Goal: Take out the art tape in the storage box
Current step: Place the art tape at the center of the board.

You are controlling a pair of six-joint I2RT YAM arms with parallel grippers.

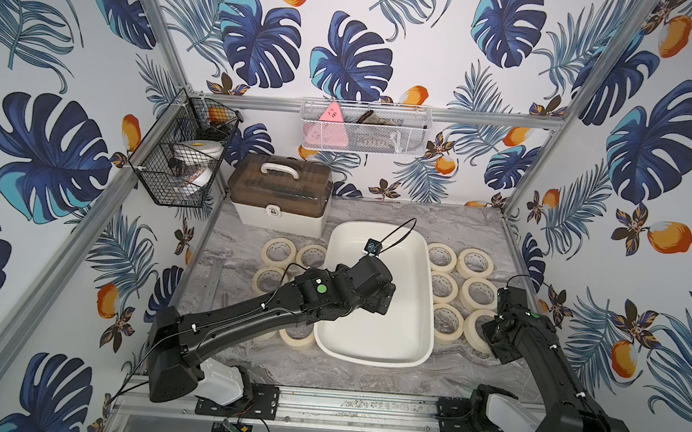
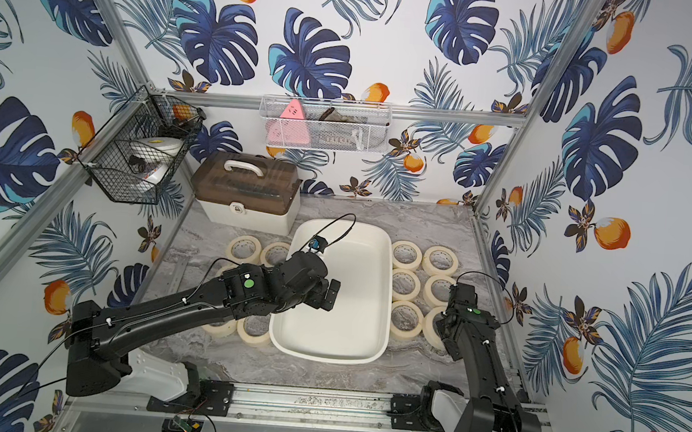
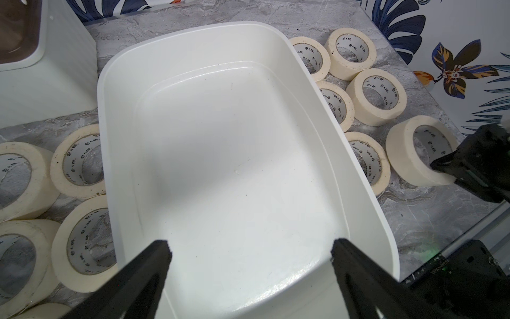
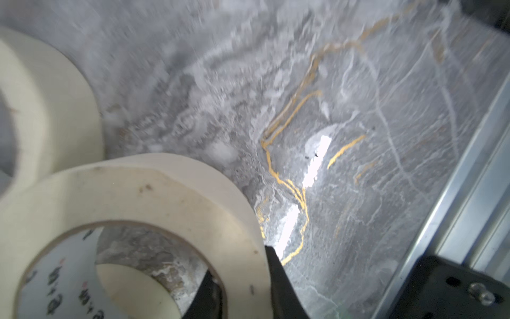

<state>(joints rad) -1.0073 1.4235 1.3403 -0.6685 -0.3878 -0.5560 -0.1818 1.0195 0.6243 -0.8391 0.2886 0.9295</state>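
Note:
The storage box (image 1: 372,358) is an off-white tub in the middle of the marble table, and its floor (image 3: 220,165) shows bare. Several rolls of art tape lie flat on the table left (image 1: 279,252) and right (image 1: 475,263) of it. My left gripper (image 3: 251,248) hangs open over the box's near half, also seen in both top views (image 1: 384,301) (image 2: 330,293). My right gripper (image 4: 240,262) is shut on the wall of one tape roll (image 4: 154,198) at the front right (image 1: 476,330), one finger inside the ring. That roll sits tilted (image 3: 414,154).
A white case with a brown lid (image 1: 281,198) stands at the back left. A black wire basket (image 1: 181,159) hangs on the left wall and a white one (image 1: 363,128) on the back wall. A metal rail (image 4: 469,179) runs close beside the right gripper.

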